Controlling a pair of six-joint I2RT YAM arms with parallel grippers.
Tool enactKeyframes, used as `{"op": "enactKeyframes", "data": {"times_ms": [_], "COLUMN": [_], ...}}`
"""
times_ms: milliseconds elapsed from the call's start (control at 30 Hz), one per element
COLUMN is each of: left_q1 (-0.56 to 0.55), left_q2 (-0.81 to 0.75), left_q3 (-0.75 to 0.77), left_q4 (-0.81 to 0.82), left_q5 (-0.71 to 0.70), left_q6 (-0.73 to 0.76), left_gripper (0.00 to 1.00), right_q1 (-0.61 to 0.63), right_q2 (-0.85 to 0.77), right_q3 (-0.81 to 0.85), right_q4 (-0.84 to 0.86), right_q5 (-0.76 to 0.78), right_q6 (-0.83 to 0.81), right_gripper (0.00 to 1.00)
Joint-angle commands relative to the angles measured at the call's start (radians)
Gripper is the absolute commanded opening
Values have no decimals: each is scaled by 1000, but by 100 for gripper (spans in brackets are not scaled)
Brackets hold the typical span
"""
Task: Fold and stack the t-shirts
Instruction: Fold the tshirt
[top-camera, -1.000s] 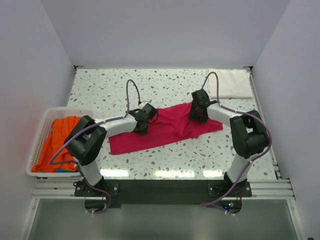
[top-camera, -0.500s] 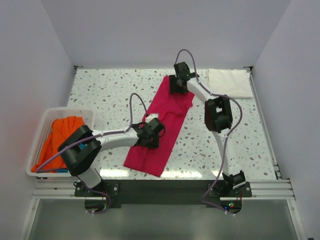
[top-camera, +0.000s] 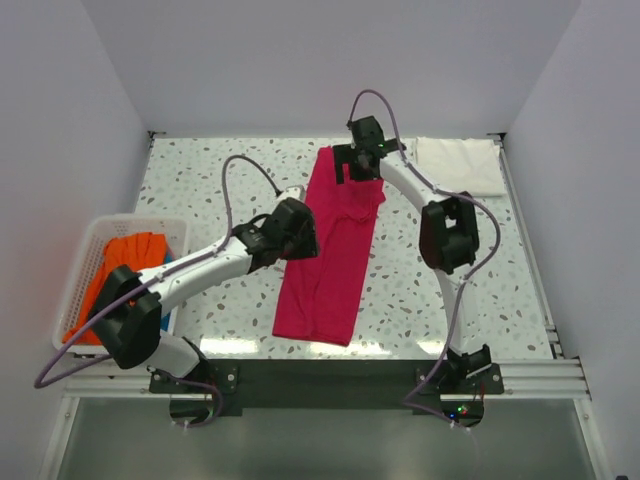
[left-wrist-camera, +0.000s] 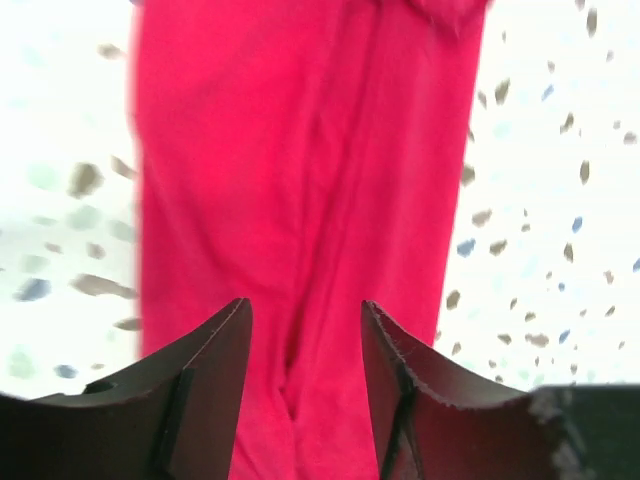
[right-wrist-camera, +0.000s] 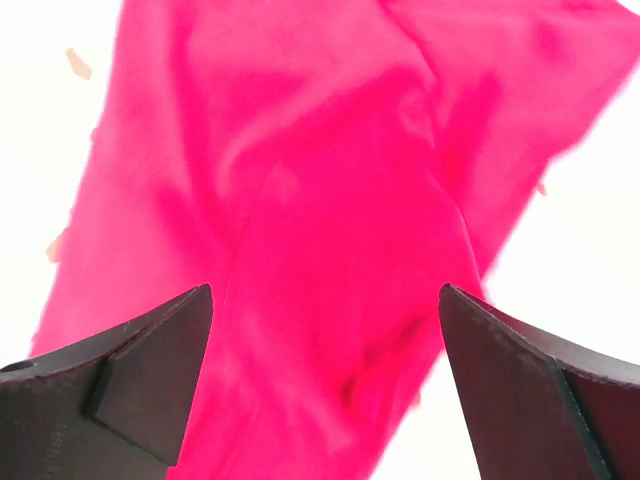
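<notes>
Stretching from 12 o'clock down to 6 o'clock across the middle of the speckled tabletop (top-camera: 200, 190), the magenta t-shirt (top-camera: 325, 270) lies as one long, narrow strip. Its far end looks wider and rumpled. The left claw (left-wrist-camera: 305, 305) sits over the strip's 9 o'clock edge about halfway along, jaws a moderate gap apart with only cloth showing below them, gripping nothing. The right claw (right-wrist-camera: 325, 290) hangs above the far, creased end, spread wide and empty.

A white folded t-shirt (top-camera: 458, 165) waits in the 1 o'clock corner. An orange t-shirt (top-camera: 120, 270) is heaped in the white slotted basket (top-camera: 80, 270) at 9 o'clock.

The step in hand seems to be flattening the strip before folding it across its length. To do that well, I would smooth the ridges at the far end first, since any crease trapped now will bulk up the fold. Each claw should then pinch one end through every layer, low against the tabletop. Both should lift evenly, so the long edges stay parallel and the ends meet squarely.
</notes>
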Motion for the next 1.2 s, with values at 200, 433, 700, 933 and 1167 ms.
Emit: {"op": "enactKeyframes", "data": {"times_ms": [200, 433, 700, 933, 1167], "left_q1": [16, -39, -91, -96, -98], "left_q2": [-125, -305, -363, -397, -400], "left_q3": [-118, -376, -472, -517, -554], "left_q4": [-77, -103, -130, -104, -15], "left_q5": [-29, -83, -92, -69, -15], "left_q6": [54, -133, -206, -167, -115], "left_gripper": [46, 38, 40, 45, 48], "right_q1": [92, 207, 222, 219, 215], "right_q2": [-504, -522, -430, -358, -318], "right_q3": [-566, -748, -760, -715, -683], "right_q4": [203, 329, 396, 403, 396], "right_q5": [-62, -97, -76, -41, -7], "right_q6": [256, 370, 459, 487, 494], "right_gripper": [71, 67, 48, 42, 39]}}
